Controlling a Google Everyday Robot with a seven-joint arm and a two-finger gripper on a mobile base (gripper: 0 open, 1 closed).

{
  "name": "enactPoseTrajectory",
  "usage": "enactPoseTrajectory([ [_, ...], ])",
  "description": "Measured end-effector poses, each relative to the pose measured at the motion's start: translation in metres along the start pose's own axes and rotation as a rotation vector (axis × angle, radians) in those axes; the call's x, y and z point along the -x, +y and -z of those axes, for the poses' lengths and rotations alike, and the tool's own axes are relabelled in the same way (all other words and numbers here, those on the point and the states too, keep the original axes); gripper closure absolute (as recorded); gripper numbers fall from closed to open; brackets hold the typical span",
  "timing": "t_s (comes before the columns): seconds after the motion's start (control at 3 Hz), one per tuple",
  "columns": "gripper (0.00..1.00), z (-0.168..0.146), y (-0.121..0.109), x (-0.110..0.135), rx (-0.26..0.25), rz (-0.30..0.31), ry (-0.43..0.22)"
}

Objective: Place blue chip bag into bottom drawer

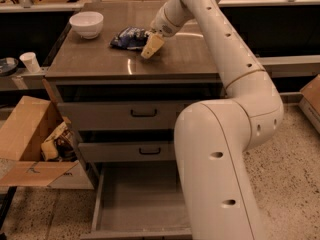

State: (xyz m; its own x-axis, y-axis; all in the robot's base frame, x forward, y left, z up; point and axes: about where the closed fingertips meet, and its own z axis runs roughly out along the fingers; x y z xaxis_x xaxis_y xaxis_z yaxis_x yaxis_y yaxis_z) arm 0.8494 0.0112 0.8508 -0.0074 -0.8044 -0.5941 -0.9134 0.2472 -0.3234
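Note:
The blue chip bag (128, 37), crumpled dark-blue foil, lies on the cabinet top (100, 59) at the back middle, right of the white bowl (86, 24). My gripper (152, 45) reaches down over the cabinet top and sits right at the bag's right end, low over the surface. Whether it touches the bag I cannot tell. The bottom drawer (135, 204) is pulled open below, and its flat grey floor is bare.
Two upper drawers (144, 113) show shut grey fronts with black handles. An open cardboard box (27, 139) with clutter stands on the floor at the left. A paper cup (30, 62) sits on a shelf to the left. My white arm (220, 149) fills the right foreground.

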Motion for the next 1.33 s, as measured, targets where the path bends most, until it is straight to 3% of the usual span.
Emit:
enactPoseTrajectory([
  [0.67,0.73,0.011,-0.004,0.008,-0.008,0.017,-0.052],
  [1.0,0.96,0.059,0.002,0.02,-0.027,0.046,-0.13],
  [1.33,1.0,0.126,0.03,0.031,-0.037,0.075,-0.229],
])
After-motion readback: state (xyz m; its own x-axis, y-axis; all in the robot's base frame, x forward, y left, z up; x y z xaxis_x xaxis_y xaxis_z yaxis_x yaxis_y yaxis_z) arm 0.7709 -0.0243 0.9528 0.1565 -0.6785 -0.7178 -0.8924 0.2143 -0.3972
